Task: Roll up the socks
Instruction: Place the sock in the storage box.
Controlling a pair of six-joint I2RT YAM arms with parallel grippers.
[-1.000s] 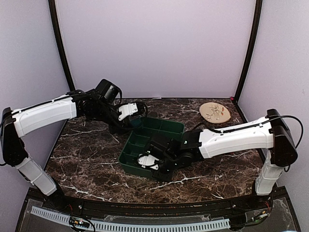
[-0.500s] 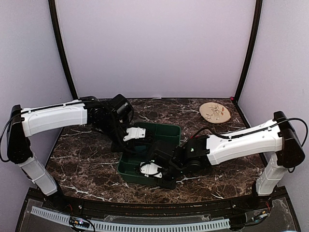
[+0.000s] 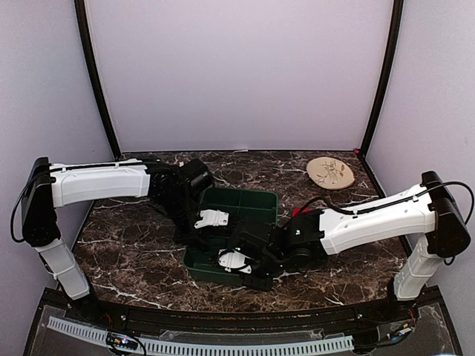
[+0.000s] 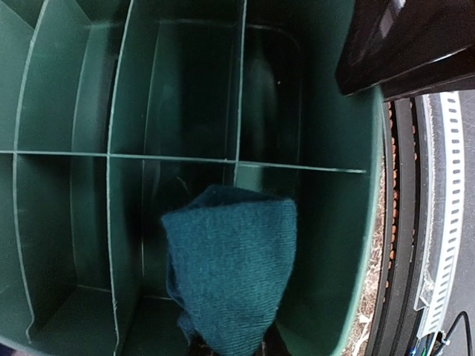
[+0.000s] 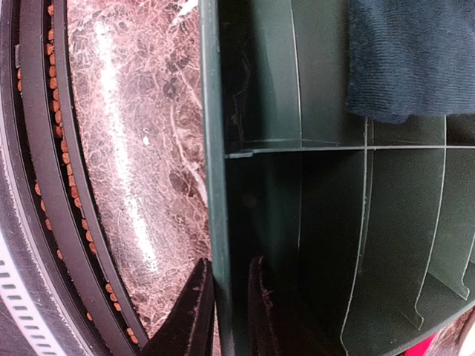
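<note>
A dark, white-veined marble counter [image 3: 133, 245] carries everything. Both arms reach in over it to a green tray [image 3: 252, 194] with thin partitions, which sits near the middle of the counter, towards the front.

The left arm comes in from the left and bends down over the tray. The right arm stretches low across the counter from the right and ends at the tray's near wall.

The dark teal sock [image 4: 230, 274] is bunched into a thick wad and hangs over the tray's near end, above a partition that divides the compartments. I cannot tell whether it touches the tray floor. The left end effector [image 4: 230, 347] is pressed together on the wad's lower end, with only dark slivers of its fingers showing beside the fabric. The right wrist view shows the same sock from the other side, over the open compartments.

A round wooden disc [image 3: 330, 173] lies well apart at the far right of the counter.

The red sock [image 3: 300, 212] shows only as a small bright patch just beside the tray's right side, mostly hidden behind the right arm.

The right end effector [image 5: 230, 261] straddles the tray's near wall. One finger [image 5: 200, 297] is outside against the wall, and the other is inside with a thin dark gap. I cannot tell whether it is pinching the wall or standing loose.
</note>
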